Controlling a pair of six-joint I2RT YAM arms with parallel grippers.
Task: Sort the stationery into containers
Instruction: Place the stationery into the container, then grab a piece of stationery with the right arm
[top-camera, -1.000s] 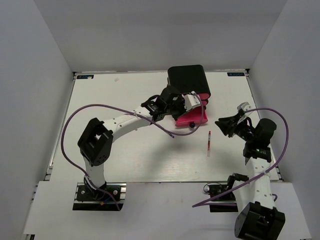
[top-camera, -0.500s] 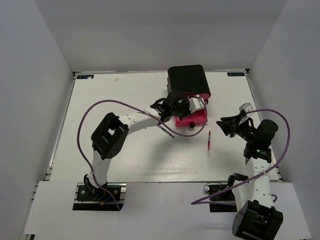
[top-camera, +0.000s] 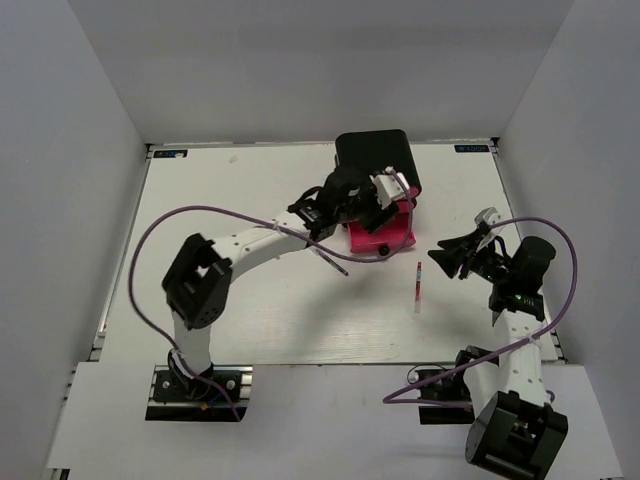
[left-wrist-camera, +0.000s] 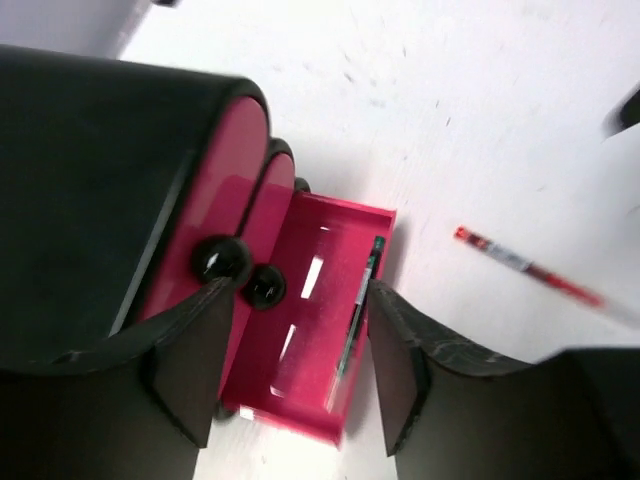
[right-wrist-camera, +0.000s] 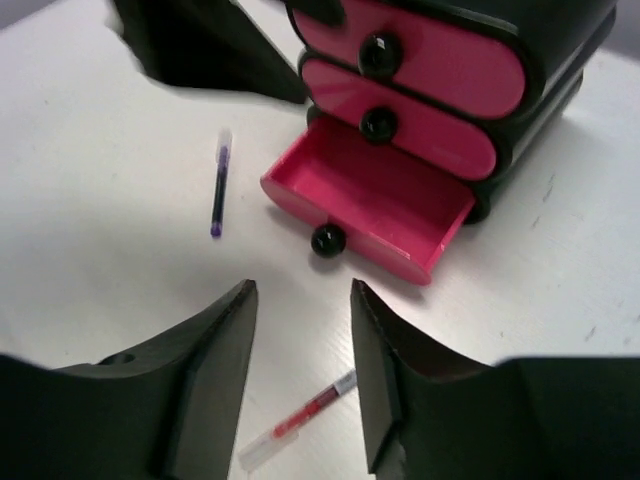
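The containers are three pink drawers in a glossy black case (top-camera: 372, 157). The bottom drawer (left-wrist-camera: 300, 330) is pulled out, and a thin green pen (left-wrist-camera: 358, 300) lies along its front wall. My left gripper (left-wrist-camera: 295, 375) hovers open above this drawer (top-camera: 385, 232), holding nothing. A red pen (top-camera: 418, 280) lies on the table right of the drawer's knob (top-camera: 383, 248). It is also just below my open, empty right gripper (right-wrist-camera: 303, 340) as the red pen (right-wrist-camera: 300, 420). A purple pen (right-wrist-camera: 218, 190) rests on the table left of the open drawer (right-wrist-camera: 370, 200).
The two upper drawers (right-wrist-camera: 420, 60) are shut, with their black knobs (left-wrist-camera: 222, 260) facing the front. The left arm (top-camera: 260, 240) reaches across the table middle with its purple cable looping behind. The right arm (top-camera: 515, 280) stands near the right edge.
My left gripper has opened above the bottom drawer and shifted slightly toward the case. My right gripper has opened wider.
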